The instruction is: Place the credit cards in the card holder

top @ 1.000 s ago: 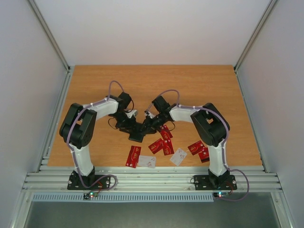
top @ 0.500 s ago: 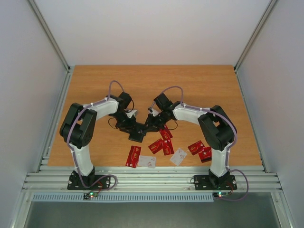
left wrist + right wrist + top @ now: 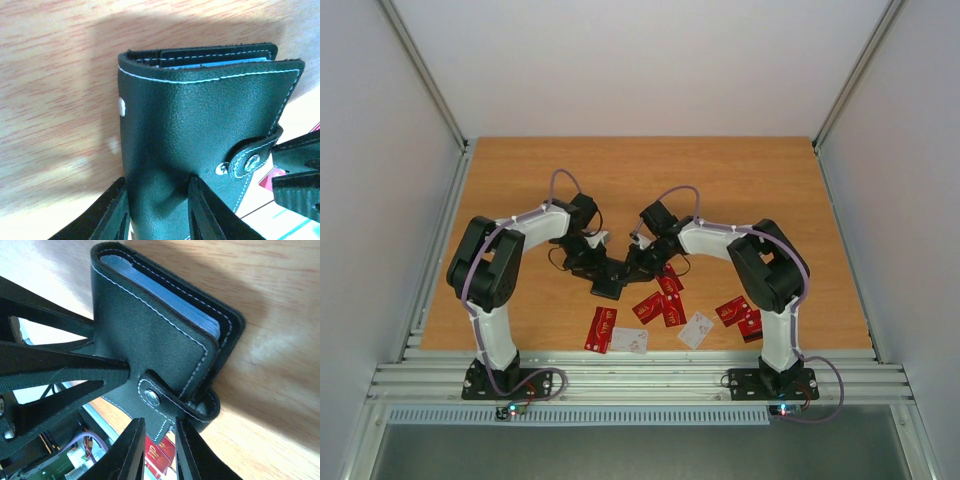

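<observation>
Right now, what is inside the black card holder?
The card holder is folded shut, with the snap tab over its edge. Between the covers only the pale blue edges of the inner pockets show. Whether anything sits in them is hidden by the covers.

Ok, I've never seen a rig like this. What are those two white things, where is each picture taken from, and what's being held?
They are two robot arms bolted at the near edge of a wooden table. One picture looks down from above and behind them; the other two come from a camera on each wrist. Red and white credit cards lie loose near the front edge. Between the arms is a black card holder, folded. The left fingers pinch it, denting the leather; the right fingers are open by the snap tab.
</observation>
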`<state>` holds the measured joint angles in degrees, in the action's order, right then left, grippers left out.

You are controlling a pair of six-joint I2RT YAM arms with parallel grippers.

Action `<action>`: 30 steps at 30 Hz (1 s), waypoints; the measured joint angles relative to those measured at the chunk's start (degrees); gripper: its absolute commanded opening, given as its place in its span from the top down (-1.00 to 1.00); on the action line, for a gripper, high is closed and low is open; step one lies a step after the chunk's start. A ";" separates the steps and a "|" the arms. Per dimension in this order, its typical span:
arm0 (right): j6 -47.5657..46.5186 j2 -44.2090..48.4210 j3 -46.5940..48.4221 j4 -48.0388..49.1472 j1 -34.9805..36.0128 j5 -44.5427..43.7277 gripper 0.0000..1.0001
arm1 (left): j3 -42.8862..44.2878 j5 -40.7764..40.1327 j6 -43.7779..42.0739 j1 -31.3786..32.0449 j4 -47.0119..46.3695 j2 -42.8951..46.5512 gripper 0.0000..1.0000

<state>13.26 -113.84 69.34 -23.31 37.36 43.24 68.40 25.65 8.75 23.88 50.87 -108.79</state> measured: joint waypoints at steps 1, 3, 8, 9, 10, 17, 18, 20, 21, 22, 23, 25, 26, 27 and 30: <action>0.00 -0.09 0.20 -0.02 0.11 0.02 0.63 | 0.02 0.00 0.00 0.00 0.04 -0.02 0.35; 0.00 -0.44 0.79 0.02 0.20 0.04 0.63 | 0.07 0.00 0.00 0.00 0.11 -0.04 0.35; 0.00 -1.38 2.10 0.13 0.33 0.11 0.64 | 0.20 0.00 0.02 0.00 0.22 -0.13 0.36; 0.00 -1.53 2.29 0.11 0.39 0.15 0.64 | 0.22 0.00 0.02 0.00 0.26 -0.13 0.36; 0.00 -1.64 2.49 0.07 0.48 0.15 0.64 | 0.24 -0.02 0.02 0.00 0.31 -0.15 0.36; 0.00 -3.04 4.31 -0.13 1.16 0.52 0.64 | 0.35 -0.02 0.04 0.00 0.42 -0.22 0.37; 0.00 -3.23 4.63 -0.26 1.25 0.55 0.64 | 0.42 -0.02 0.04 0.00 0.50 -0.31 0.37; -0.02 -3.34 4.79 -0.39 1.29 0.57 0.64 | 0.59 -0.02 0.04 0.00 0.72 -0.42 0.37; -0.02 -3.43 4.87 -0.55 1.29 0.61 0.64 | 0.63 -0.04 0.07 0.00 0.79 -0.44 0.37; -0.02 -3.50 5.07 -0.74 1.29 0.63 0.64 | 0.66 -0.04 0.07 0.00 0.81 -0.44 0.37; -0.02 -3.56 5.22 -0.90 1.29 0.63 0.65 | 0.70 -0.07 0.07 0.00 0.85 -0.46 0.37; -0.04 -3.67 5.42 -1.18 1.33 0.63 0.68 | 0.87 -0.11 0.07 0.00 1.05 -0.59 0.37; -0.04 -3.72 5.49 -1.25 1.36 0.63 0.70 | 0.98 -0.09 0.07 0.00 1.16 -0.70 0.38; -0.02 -3.80 5.57 -1.40 1.38 0.59 0.71 | 1.03 -0.07 0.04 0.00 1.22 -0.74 0.38; -0.07 -4.22 6.14 -2.14 1.38 0.63 0.71 | 1.05 -0.09 0.04 0.00 1.29 -0.76 0.38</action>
<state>13.19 -118.06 75.48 -25.45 38.74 43.88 69.45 25.56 8.80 23.88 52.16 -109.56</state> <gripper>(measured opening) 0.146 0.314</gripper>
